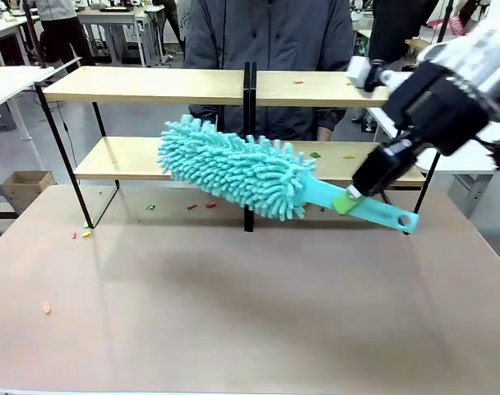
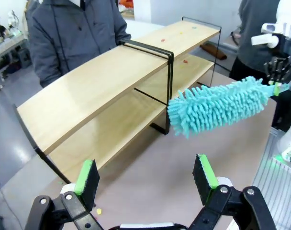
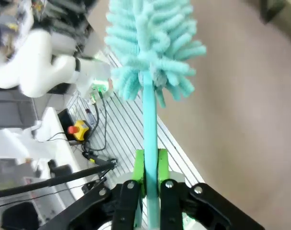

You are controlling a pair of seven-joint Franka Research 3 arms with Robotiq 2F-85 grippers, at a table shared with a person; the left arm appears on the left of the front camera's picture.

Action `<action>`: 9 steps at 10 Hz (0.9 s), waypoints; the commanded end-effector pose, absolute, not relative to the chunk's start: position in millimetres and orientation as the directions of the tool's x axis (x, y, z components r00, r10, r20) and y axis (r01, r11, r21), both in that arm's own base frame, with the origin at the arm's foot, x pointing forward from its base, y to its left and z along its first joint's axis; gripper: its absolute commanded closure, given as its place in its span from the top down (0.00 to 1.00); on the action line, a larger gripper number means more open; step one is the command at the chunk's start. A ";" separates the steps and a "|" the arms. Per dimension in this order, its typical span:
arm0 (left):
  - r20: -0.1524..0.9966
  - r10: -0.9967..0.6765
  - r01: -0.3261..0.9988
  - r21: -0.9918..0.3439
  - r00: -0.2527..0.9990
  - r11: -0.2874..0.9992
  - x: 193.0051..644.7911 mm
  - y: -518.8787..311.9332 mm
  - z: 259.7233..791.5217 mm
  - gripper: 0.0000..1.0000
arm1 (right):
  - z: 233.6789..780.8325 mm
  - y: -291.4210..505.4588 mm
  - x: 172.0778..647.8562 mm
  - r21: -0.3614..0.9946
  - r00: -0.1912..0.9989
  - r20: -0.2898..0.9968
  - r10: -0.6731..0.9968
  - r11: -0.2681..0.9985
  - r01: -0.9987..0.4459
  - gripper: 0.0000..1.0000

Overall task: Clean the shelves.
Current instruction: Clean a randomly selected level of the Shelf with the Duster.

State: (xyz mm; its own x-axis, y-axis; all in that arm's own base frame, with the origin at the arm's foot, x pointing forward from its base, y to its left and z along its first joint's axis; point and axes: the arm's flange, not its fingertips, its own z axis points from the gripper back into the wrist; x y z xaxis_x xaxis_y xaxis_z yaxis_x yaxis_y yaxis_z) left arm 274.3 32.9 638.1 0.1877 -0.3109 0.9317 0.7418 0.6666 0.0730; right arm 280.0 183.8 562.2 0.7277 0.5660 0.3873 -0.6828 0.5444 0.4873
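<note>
The right pincer (image 1: 349, 200) pinches the flat handle (image 1: 386, 216) of a turquoise duster (image 1: 233, 169), green pads pressed tight on either side, while the left pincer (image 2: 145, 175) hangs spread and empty above the desk (image 1: 233, 313). The duster's shaggy head slants in front of the lower board and across the central upright (image 1: 249, 107), apparently clear of the wood. The shelves (image 1: 151, 85), two long pale boards on a thin black frame, stand along the desk's far side before a person (image 1: 266, 33) in a dark jacket. Coloured scraps (image 1: 298, 81) dot both boards, so sweeping looks under way; the next stroke calls for laying the head on a board and drawing it along without snagging the upright
</note>
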 end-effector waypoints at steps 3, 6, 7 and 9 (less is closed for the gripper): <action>0.933 -0.311 0.748 0.074 0.182 0.659 275.4 33.2 636.3 1.00 | 563.6 175.8 293.4 0.495 0.728 0.408 0.551 0.537 -0.683 0.12; 0.933 -0.311 0.748 0.074 0.182 0.659 275.4 33.2 636.3 1.00 | 608.8 77.0 325.2 0.539 0.789 0.520 0.328 0.590 -0.601 0.12; 0.933 -0.311 0.748 0.074 0.182 0.659 275.4 33.2 636.3 1.00 | 628.6 38.8 325.9 0.537 0.795 0.550 0.256 0.621 -0.571 0.12; 0.933 -0.311 0.748 0.074 0.182 0.659 275.4 33.2 636.3 1.00 | 663.8 -16.5 322.6 0.561 0.783 0.611 0.117 0.633 -0.533 0.12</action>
State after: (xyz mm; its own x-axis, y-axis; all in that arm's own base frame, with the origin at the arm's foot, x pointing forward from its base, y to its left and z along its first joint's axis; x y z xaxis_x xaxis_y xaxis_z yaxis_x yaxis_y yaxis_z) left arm 274.4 33.2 638.1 0.1881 -0.3105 0.9318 0.7416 0.6669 0.0725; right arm 322.1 -11.2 654.8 0.8013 0.1412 0.5814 -0.5181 0.6497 0.5563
